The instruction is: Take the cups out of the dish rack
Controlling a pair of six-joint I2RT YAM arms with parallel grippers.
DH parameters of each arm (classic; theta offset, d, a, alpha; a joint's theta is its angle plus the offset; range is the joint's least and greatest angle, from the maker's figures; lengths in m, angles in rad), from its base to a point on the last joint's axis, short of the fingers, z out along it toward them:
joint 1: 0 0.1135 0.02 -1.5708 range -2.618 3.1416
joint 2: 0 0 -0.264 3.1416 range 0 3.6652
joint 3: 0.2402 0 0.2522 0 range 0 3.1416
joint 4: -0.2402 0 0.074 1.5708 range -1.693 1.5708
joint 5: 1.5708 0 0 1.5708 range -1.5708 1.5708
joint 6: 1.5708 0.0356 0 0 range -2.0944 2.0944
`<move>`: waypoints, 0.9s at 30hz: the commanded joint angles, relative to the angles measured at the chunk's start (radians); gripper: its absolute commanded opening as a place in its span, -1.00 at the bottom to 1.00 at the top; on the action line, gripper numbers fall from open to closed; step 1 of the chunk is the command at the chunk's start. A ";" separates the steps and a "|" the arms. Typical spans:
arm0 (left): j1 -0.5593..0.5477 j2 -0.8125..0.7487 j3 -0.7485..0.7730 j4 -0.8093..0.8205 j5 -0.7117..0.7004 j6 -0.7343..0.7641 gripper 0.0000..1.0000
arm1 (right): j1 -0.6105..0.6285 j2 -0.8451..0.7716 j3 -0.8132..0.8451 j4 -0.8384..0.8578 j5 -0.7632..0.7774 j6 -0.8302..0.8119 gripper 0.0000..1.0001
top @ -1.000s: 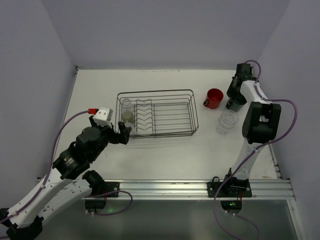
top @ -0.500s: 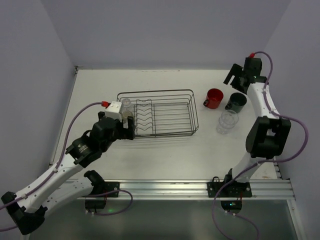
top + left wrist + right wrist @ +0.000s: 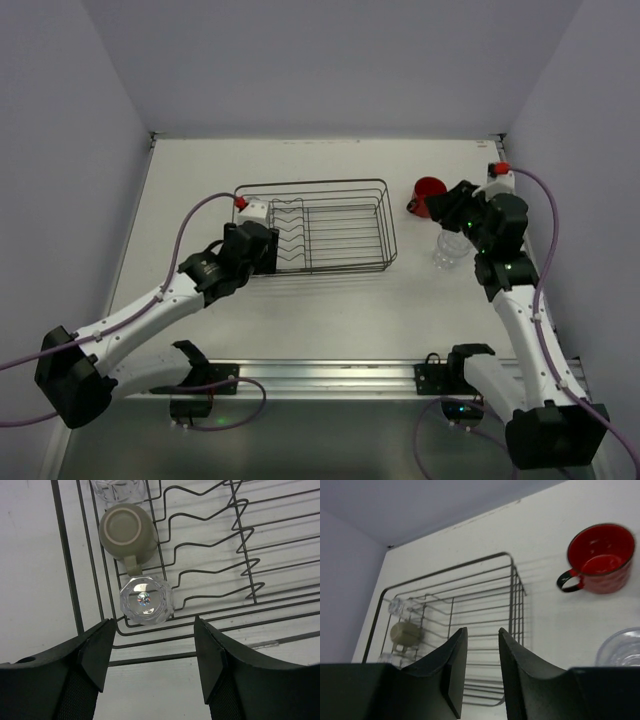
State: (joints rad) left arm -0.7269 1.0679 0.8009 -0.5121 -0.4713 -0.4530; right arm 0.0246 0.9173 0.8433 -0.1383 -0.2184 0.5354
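The black wire dish rack [image 3: 330, 227] [image 3: 235, 555] [image 3: 470, 600] stands mid-table. At its left end sit an upside-down olive cup [image 3: 127, 531] [image 3: 404, 634] and two clear glasses, one [image 3: 146, 600] just beyond my left fingertips and one [image 3: 117, 486] farther in. My left gripper [image 3: 155, 655] [image 3: 262, 255] hovers open over the rack's near left corner, with nothing between its jaws. A red mug [image 3: 430, 196] [image 3: 601, 556] and a clear glass [image 3: 448, 250] [image 3: 622, 650] stand on the table right of the rack. My right gripper [image 3: 482, 645] [image 3: 447, 207] hangs there, narrowly open and empty.
The wavy plate dividers [image 3: 215, 545] run just right of the cups inside the rack. White walls close the table at the back and sides. My right arm [image 3: 505, 240] reaches over the table's right part.
The left gripper moved forward over the rack's left end. The right gripper let go of a dark mug, lifted, then swung back toward the rack, its jaws narrowing.
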 commanded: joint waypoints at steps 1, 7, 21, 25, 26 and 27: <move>0.004 0.046 0.058 0.046 -0.116 -0.010 0.40 | 0.084 -0.090 -0.088 0.092 -0.093 0.044 -0.32; 0.007 0.165 0.054 0.101 -0.135 -0.010 0.40 | 0.132 -0.207 -0.154 0.089 -0.190 0.072 -0.33; 0.021 0.211 0.004 0.185 -0.208 -0.058 0.43 | 0.199 -0.212 -0.159 0.074 -0.236 0.077 -0.33; 0.061 0.256 -0.009 0.227 -0.173 -0.046 0.40 | 0.218 -0.213 -0.136 0.042 -0.236 0.071 -0.33; 0.069 0.259 -0.012 0.231 -0.159 -0.046 0.36 | 0.219 -0.218 -0.128 0.029 -0.236 0.067 -0.33; 0.073 0.264 -0.022 0.237 -0.158 -0.046 0.32 | 0.219 -0.228 -0.116 0.013 -0.237 0.063 -0.33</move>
State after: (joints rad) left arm -0.6773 1.3193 0.7975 -0.3561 -0.6106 -0.4782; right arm 0.2363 0.7063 0.6842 -0.0998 -0.4236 0.6018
